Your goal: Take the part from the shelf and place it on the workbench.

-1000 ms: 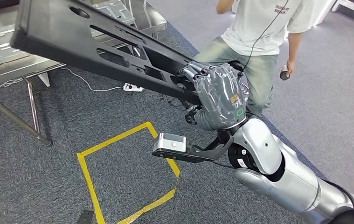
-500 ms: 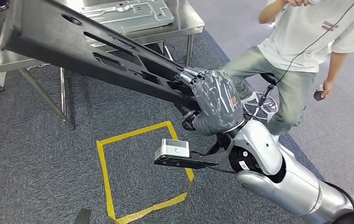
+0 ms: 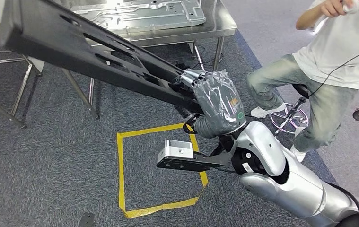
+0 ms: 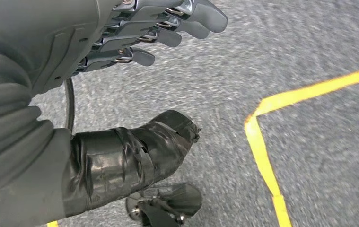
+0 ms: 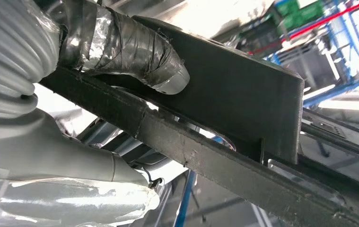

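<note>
Right robot hand (image 3: 220,101) grasps one end of the long black part (image 3: 97,52), which slants up over the grey carpet toward the steel bench (image 3: 215,30). Left robot hand (image 4: 120,52) released, fingers apart, holding nothing above yellow tape (image 4: 262,151).

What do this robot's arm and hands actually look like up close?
The right arm is glossy silver with rounded shells and a black cable near its base. The right hand is wrapped in clear plastic film over a ribbed grey cuff, with small orange and green marks. The left hand has grey metallic fingers and a black-taped thumb.
</note>
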`<move>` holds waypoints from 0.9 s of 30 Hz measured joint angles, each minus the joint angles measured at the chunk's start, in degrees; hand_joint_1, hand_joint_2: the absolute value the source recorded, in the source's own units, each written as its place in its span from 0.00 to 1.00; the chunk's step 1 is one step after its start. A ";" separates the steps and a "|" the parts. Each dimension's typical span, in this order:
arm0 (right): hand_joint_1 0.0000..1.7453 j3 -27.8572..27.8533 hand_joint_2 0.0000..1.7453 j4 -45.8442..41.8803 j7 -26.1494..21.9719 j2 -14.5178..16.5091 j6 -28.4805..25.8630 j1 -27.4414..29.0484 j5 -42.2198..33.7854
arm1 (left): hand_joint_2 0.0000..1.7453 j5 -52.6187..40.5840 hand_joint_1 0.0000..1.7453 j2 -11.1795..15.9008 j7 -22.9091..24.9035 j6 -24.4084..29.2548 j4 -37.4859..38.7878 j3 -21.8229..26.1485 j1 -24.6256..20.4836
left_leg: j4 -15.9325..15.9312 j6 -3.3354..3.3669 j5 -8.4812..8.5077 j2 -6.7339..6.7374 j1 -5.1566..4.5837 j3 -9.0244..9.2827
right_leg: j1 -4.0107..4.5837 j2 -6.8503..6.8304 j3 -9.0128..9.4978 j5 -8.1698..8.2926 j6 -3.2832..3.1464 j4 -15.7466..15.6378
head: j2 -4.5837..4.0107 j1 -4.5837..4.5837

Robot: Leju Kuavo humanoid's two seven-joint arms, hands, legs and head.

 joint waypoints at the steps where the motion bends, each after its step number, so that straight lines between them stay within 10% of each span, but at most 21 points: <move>1: 1.00 -0.01 1.00 0.00 0.05 0.00 -0.02 0.00 -0.11 | 1.00 0.00 0.00 0.01 -0.01 0.00 0.00 0.00 0.01 | -0.77 0.01 0.36 0.07 0.00 0.43 | 0.00 -0.11 0.02 -0.02 0.03 0.01 | 0.00 -0.01; 11: 1.00 -0.01 1.00 0.00 0.06 0.00 -0.02 0.00 -0.13 | 1.00 0.00 0.00 0.01 -0.01 0.00 0.00 0.00 0.01 | -1.00 0.01 0.46 0.09 0.00 0.56 | 0.00 -0.14 0.02 -0.02 0.03 0.01 | 0.00 -0.01; 20: 1.00 -0.09 1.00 0.03 0.47 0.00 -0.36 -0.05 -1.14 | 1.00 0.04 0.00 0.07 -0.14 0.05 0.00 0.00 0.09 | -10.19 1.43 2.52 1.69 -0.67 5.69 | 0.50 -2.62 0.68 -0.83 1.45 0.10 | 0.00 0.15; 24: 1.00 -1.79 1.00 2.97 6.75 -0.43 -8.67 0.60 -8.42 | 1.00 1.11 0.00 0.16 -0.15 0.55 0.00 0.00 0.50 | -10.54 2.03 2.44 -1.33 -0.48 6.24 | -0.04 2.87 -2.77 -2.59 1.82 5.60 | 0.00 0.39; 27: 1.00 -3.13 1.00 6.42 11.00 -1.28 -13.48 0.47 -7.27 | 1.00 0.96 0.00 0.20 0.40 -0.22 0.00 0.00 0.57 | -7.39 0.79 0.22 -1.60 -0.50 4.81 | -0.18 3.37 -0.49 0.82 0.30 -0.43 | 0.00 0.32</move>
